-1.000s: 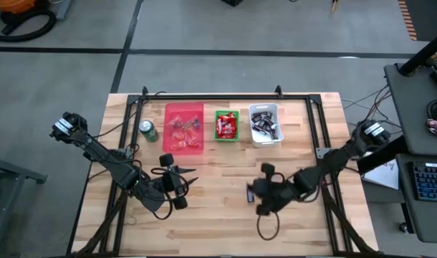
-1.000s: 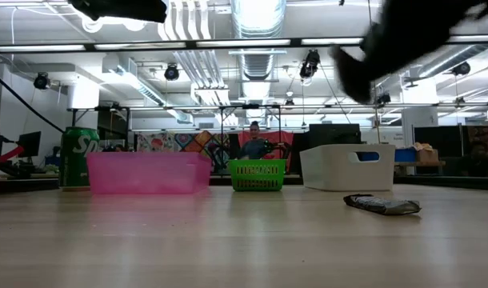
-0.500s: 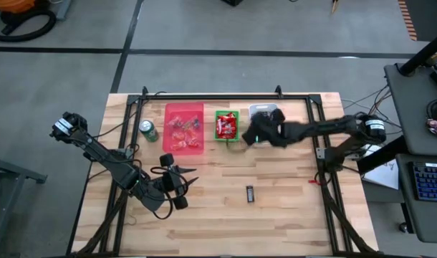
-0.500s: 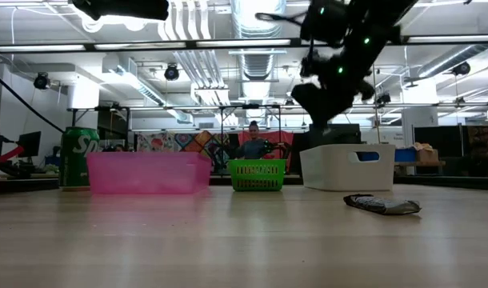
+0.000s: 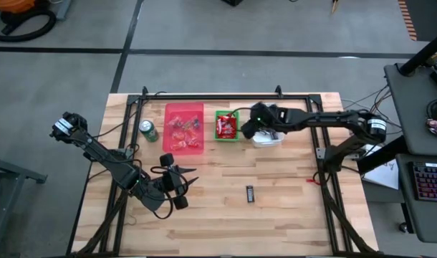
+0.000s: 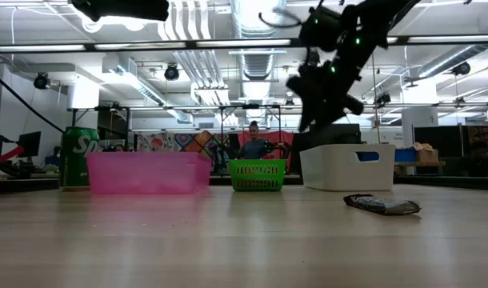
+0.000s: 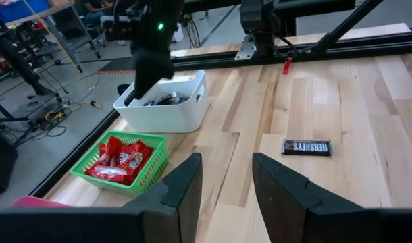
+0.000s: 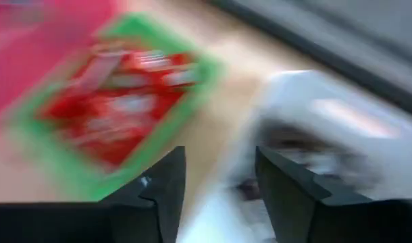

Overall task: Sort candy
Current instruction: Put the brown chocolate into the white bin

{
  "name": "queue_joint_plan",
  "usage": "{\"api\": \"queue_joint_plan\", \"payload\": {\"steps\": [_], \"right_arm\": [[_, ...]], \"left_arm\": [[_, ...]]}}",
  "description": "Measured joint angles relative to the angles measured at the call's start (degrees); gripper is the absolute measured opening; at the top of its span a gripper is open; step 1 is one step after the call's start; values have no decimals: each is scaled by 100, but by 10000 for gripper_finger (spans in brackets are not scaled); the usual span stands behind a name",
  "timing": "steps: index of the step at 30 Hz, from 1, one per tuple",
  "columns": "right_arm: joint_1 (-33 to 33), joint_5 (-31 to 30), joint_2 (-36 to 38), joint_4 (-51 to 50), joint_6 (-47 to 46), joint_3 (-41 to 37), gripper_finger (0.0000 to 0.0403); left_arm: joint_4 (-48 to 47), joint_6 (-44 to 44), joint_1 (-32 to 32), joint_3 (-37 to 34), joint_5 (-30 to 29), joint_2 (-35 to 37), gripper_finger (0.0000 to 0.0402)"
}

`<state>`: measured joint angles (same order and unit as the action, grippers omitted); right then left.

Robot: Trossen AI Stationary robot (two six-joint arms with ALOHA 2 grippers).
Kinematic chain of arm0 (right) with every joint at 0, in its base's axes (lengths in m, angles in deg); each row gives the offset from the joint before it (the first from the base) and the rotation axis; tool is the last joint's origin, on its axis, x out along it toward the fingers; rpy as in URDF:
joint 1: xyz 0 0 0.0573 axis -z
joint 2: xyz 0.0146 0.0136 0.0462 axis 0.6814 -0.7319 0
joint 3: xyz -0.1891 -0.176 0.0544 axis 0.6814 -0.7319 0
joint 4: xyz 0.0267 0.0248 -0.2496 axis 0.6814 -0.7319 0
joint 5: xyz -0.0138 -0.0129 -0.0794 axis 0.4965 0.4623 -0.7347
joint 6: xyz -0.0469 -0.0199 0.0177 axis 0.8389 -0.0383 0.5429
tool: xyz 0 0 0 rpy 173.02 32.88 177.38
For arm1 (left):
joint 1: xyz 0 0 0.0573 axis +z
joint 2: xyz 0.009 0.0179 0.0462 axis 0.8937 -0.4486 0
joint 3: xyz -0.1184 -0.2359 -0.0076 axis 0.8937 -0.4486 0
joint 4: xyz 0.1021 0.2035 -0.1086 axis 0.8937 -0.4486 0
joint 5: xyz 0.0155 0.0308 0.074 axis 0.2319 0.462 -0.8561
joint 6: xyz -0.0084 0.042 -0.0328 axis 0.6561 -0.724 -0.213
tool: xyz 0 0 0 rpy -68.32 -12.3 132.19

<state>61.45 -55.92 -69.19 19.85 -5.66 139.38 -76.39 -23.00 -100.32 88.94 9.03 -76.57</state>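
One dark wrapped candy bar point(image 5: 251, 193) lies flat on the wooden table, also seen in the low view point(image 6: 382, 205) and the left wrist view point(image 7: 306, 147). More candy fills three bins at the far side: the pink bin point(image 5: 184, 127), the green bin point(image 5: 226, 125) with red sweets, and the white bin point(image 5: 266, 126) with dark ones. My right gripper point(image 5: 253, 130) hangs open over the white bin's left end point(image 6: 312, 120), with nothing plainly between its fingers point(image 8: 219, 202). My left gripper point(image 5: 192, 178) waits open above the table's near left, pointing at the bar point(image 7: 226, 196).
A green drink can point(image 5: 148, 131) stands left of the pink bin. A black metal frame point(image 5: 226, 97) runs along the table's far edge and sides. Bare wood lies between the bins and the near edge, around the lone bar.
My right gripper has swung from beside the dark bar at the table's middle toward the far edge, rolling as it went. It now hangs over the white bin. The dark bar has stayed where it was.
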Motion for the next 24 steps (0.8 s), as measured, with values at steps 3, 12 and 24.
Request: {"api": "queue_joint_plan", "payload": {"steps": [3, 12, 24], "right_arm": [[-352, 1020, 8, 35, 31, 177, 180], [-2350, 2140, 6, 310, -345, 446, 177], [-3760, 1548, -219, -657, -3624, 392, 173]], "left_arm": [[0, 51, 0, 0, 0, 0, 116], [0, 155, 0, 0, 2, 0, 116], [-2, 92, 0, 0, 2, 0, 116]]}}
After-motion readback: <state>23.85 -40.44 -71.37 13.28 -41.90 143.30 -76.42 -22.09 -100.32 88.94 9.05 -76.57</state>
